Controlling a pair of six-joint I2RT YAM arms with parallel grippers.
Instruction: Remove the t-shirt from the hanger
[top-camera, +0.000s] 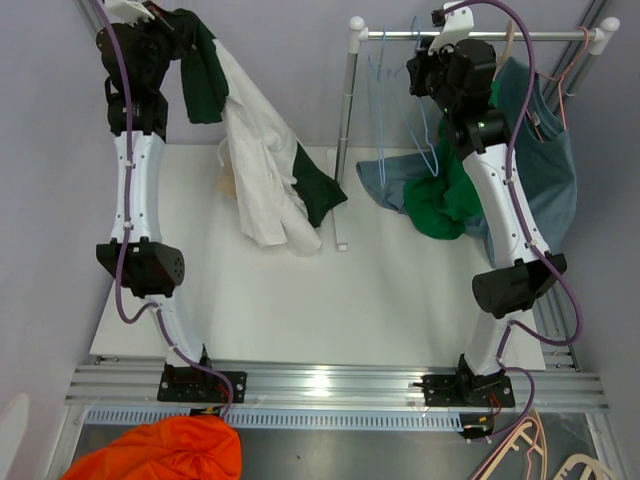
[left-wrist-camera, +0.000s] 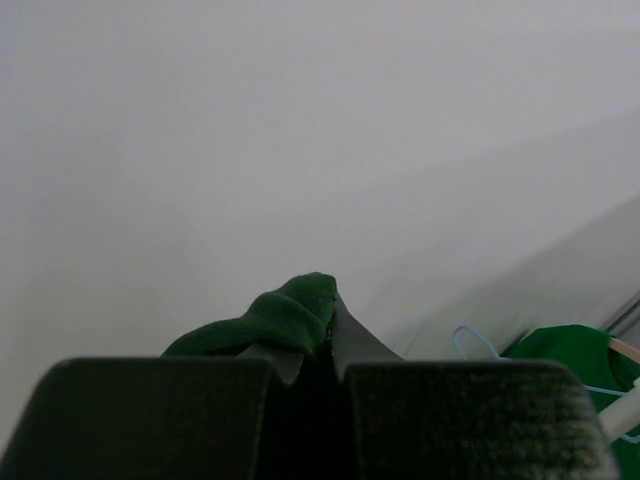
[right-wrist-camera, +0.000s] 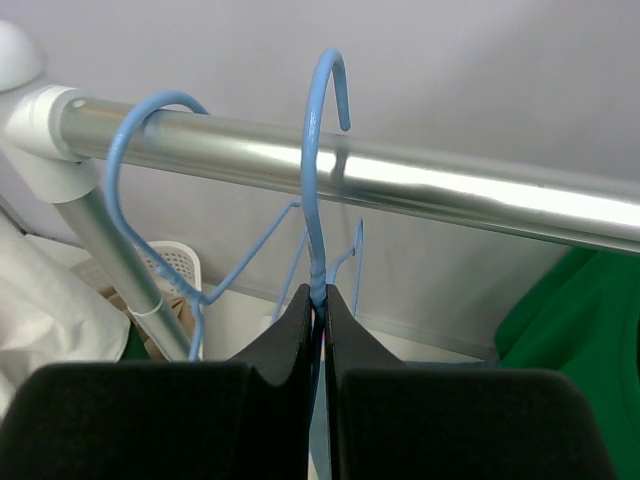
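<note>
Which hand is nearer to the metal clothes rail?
Right. The right hand grips a blue hanger just below the rail; the left hand is far off to the left, holding up the green and white t-shirt.

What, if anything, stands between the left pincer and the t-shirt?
Nothing visible does. The left pincer is shut directly on a green fold of the t-shirt. The right pincer grips the blue hanger by the rail, apart from the garment.
</note>
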